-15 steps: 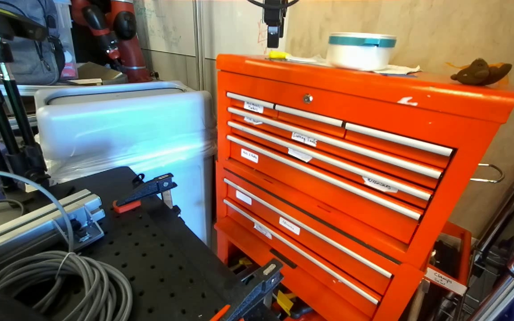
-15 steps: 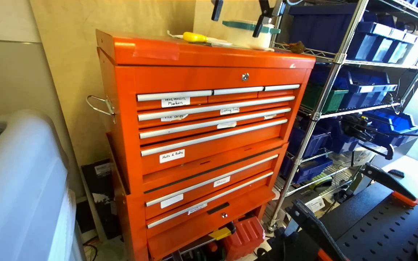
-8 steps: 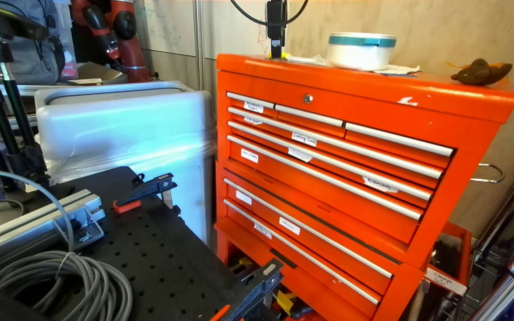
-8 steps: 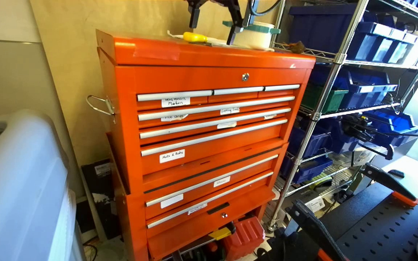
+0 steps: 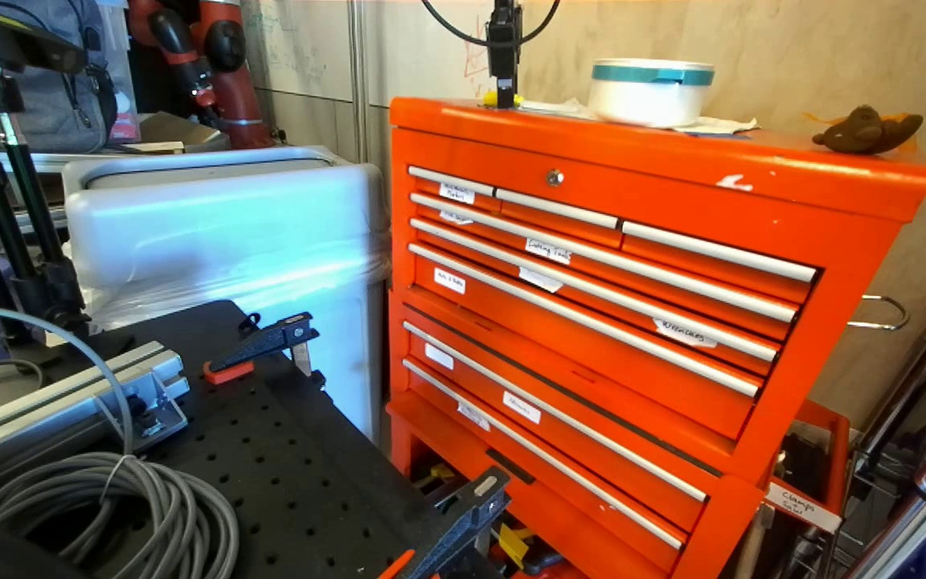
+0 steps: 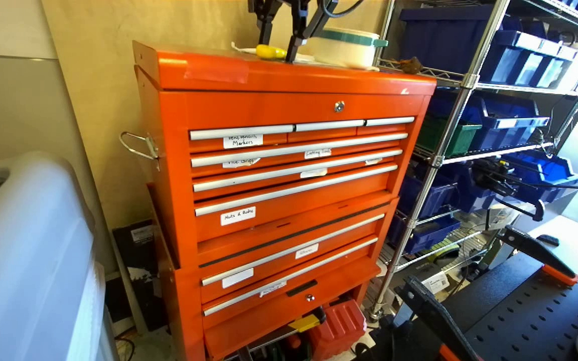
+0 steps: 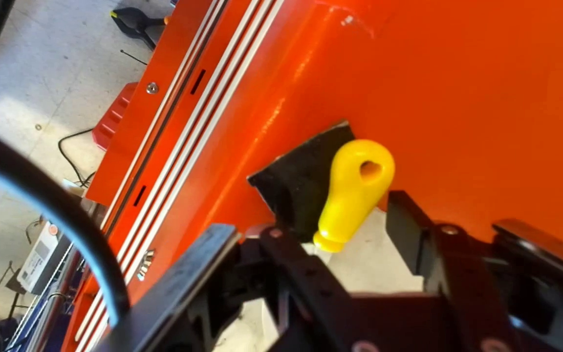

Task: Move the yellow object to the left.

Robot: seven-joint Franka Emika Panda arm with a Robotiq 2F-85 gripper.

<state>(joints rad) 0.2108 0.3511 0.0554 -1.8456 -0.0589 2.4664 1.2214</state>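
Note:
The yellow object (image 7: 357, 195), a rounded handle with a hole at one end, lies on top of the red tool chest (image 6: 193, 70) near its front edge. It also shows in both exterior views, as the yellow object (image 6: 270, 51) and, partly covered by a finger, the yellow object (image 5: 489, 99). My gripper (image 7: 350, 215) is lowered around it, jaws part-way apart. A narrow gap shows between the handle and one finger pad (image 7: 408, 232). Whether the opposite fingertip touches it I cannot tell: it blends into a dark patch (image 7: 301, 181) beneath the handle.
White paper (image 7: 377, 254) lies under and beside the handle. On the same chest top stand a white tub with a teal lid (image 5: 648, 100) and a brown plush-like thing (image 5: 869, 133). A wire shelf with blue bins (image 6: 515, 120) is beside the chest. A black bench (image 5: 294, 450) stands in front.
My gripper has come down and across to the yellow object, and its jaws have drawn closer together over the last half second. The yellow object appears slightly shifted.

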